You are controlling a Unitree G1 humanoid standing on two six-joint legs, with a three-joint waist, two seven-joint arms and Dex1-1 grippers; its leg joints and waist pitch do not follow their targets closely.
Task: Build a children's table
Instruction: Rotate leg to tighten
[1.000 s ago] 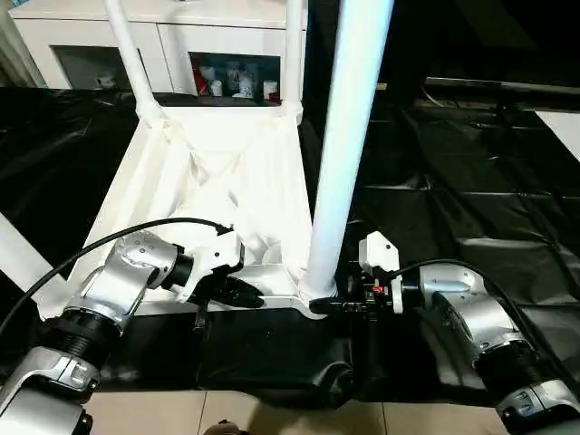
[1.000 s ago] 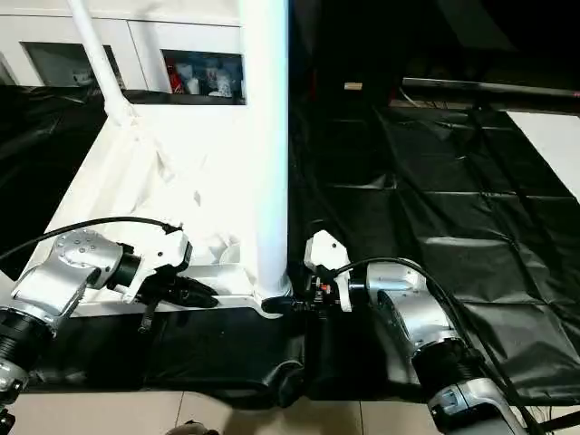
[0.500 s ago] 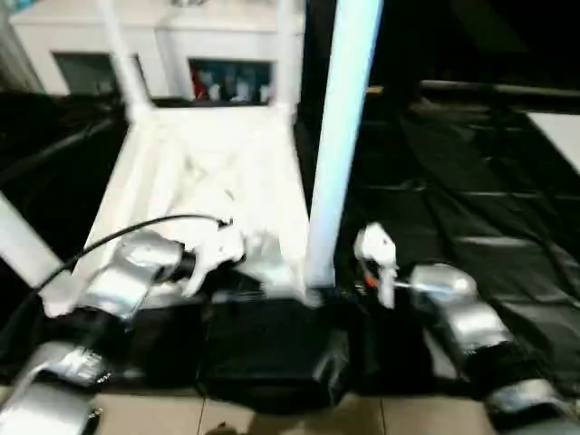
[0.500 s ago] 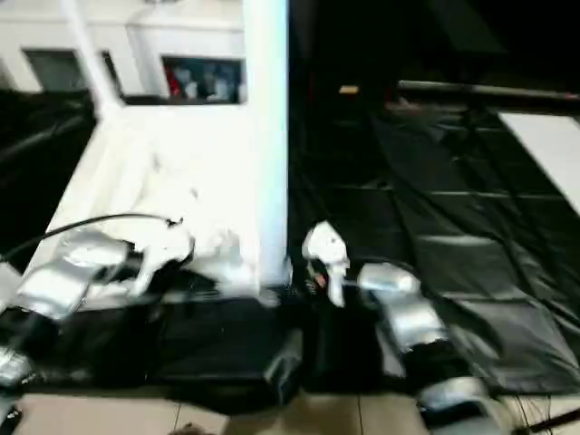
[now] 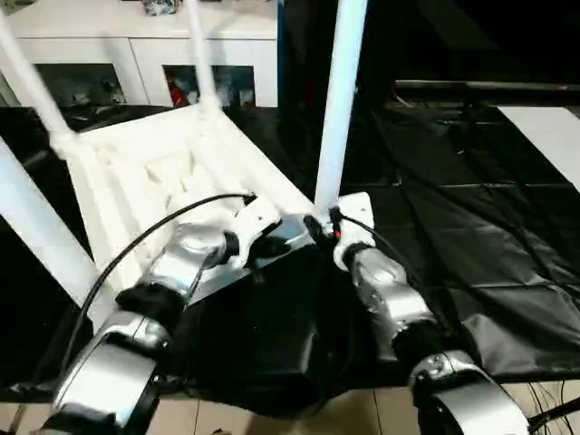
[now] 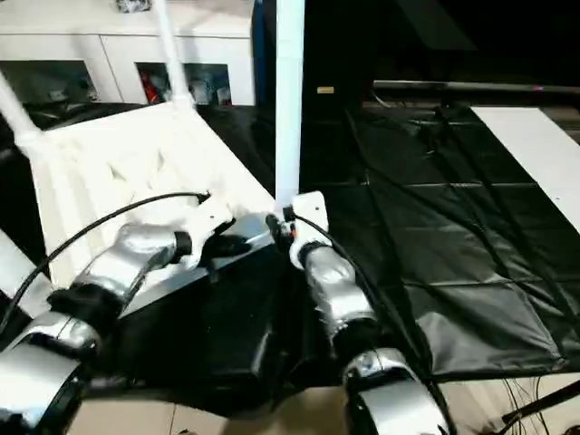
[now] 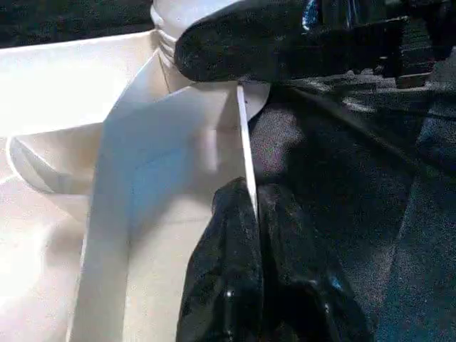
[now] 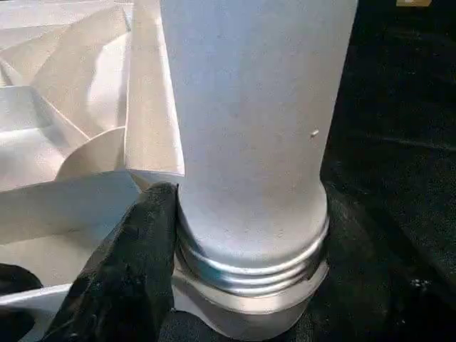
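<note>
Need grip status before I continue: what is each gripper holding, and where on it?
Left gripper pinches the table top's side rim. Right gripper clasps the near-right leg at its base by the corner socket.

Looks like a room in someone's home or a staged demo room. Past the end effectors there's a white cabinet with glass doors and knick-knacks inside, black plastic sheeting over the floor, and beige floor tiles on the near side.
</note>
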